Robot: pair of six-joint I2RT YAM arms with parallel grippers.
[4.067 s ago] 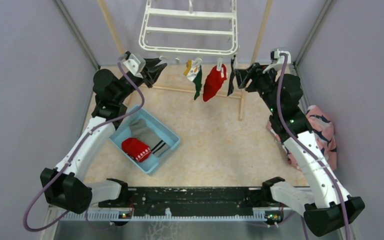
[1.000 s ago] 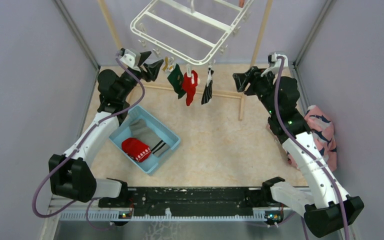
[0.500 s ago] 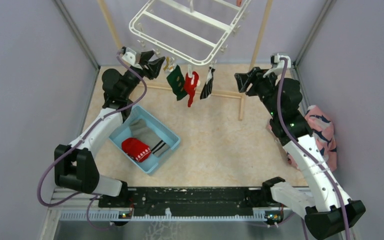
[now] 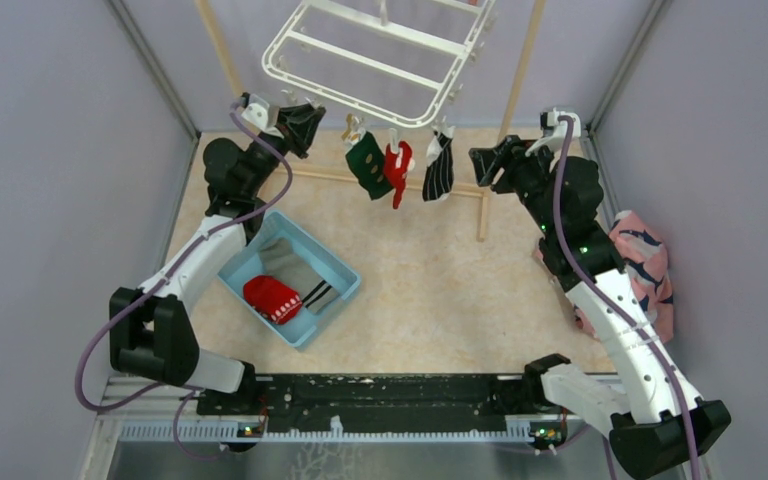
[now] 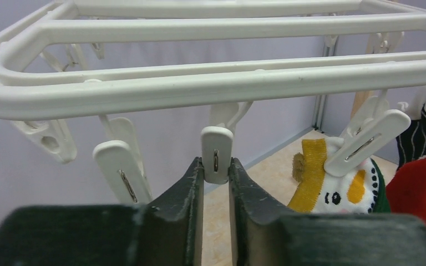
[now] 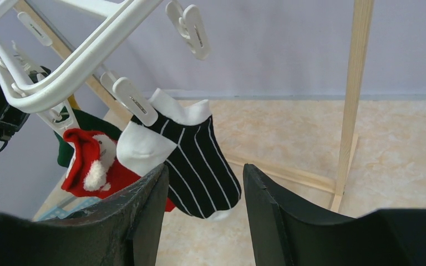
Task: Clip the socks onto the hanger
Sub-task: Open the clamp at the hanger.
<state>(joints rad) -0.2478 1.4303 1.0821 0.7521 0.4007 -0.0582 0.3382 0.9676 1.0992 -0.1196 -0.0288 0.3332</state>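
The white hanger (image 4: 360, 103) hangs tilted at the back. Three socks hang from its front clips: dark green-white (image 4: 368, 165), red (image 4: 397, 168) and black-white striped (image 4: 439, 170). My left gripper (image 4: 305, 118) is shut on an empty white clip (image 5: 217, 154) under the hanger's front rail (image 5: 199, 88); its fingertips pinch the clip's lower end (image 5: 216, 166). My right gripper (image 4: 480, 165) is open and empty, just right of the striped sock (image 6: 199, 160), not touching it. A red sock (image 4: 272, 298) and a grey striped sock (image 4: 295, 268) lie in the bin.
A light blue bin (image 4: 335, 300) sits on the floor at the left. The wooden pole rack (image 4: 485, 190) stands behind the socks, its right post (image 6: 352, 94) close to my right gripper. A pink shark-print cloth (image 4: 650, 260) lies by the right wall.
The hanger has turned and tilted, and the three socks have swung back to the right. My left gripper has risen to the front rail and shut on a clip. My right gripper has stayed in about the same place.
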